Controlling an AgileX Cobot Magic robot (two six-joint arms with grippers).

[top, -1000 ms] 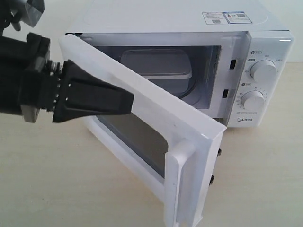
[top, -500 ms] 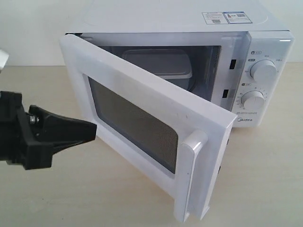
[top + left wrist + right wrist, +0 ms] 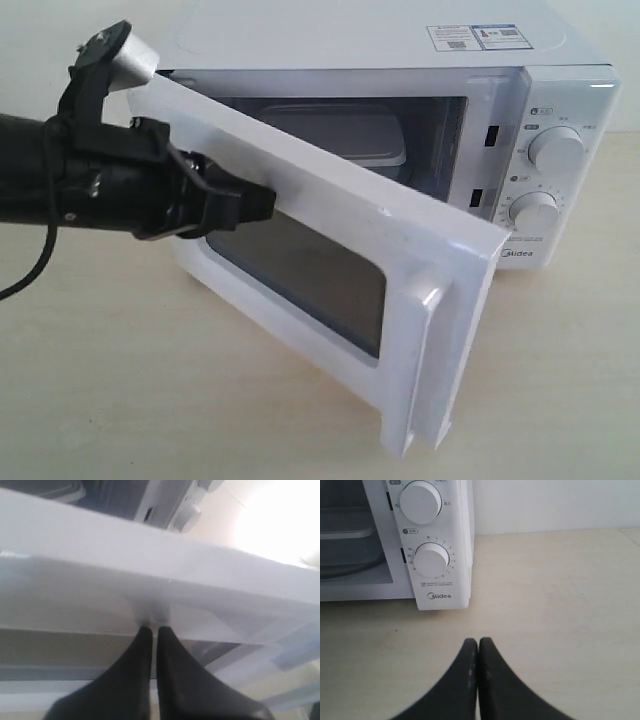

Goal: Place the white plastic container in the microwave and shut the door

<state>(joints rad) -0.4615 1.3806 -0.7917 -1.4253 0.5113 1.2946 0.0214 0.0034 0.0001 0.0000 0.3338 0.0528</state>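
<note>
The white microwave (image 3: 400,45) stands with its door (image 3: 400,250) about half open. The white plastic container (image 3: 345,135) sits inside on the turntable, and its edge shows through the opening (image 3: 345,532) in the right wrist view. My left gripper (image 3: 268,203) is shut, and its black fingertips (image 3: 144,630) press against the door's outer white frame (image 3: 150,560) above the dark window (image 3: 300,270). My right gripper (image 3: 478,642) is shut on nothing and hovers over the table in front of the control panel; it is out of the exterior view.
Two round dials (image 3: 557,150) (image 3: 533,212) sit on the microwave's right panel, with the Midea logo (image 3: 439,596) below. The door's bar handle (image 3: 425,370) juts toward the front. The microwave rests on a light wooden table (image 3: 150,400), (image 3: 560,590).
The door swung a little further toward shut. My left gripper had dropped away to the lower left half a second ago and is now back up against the door's outer face.
</note>
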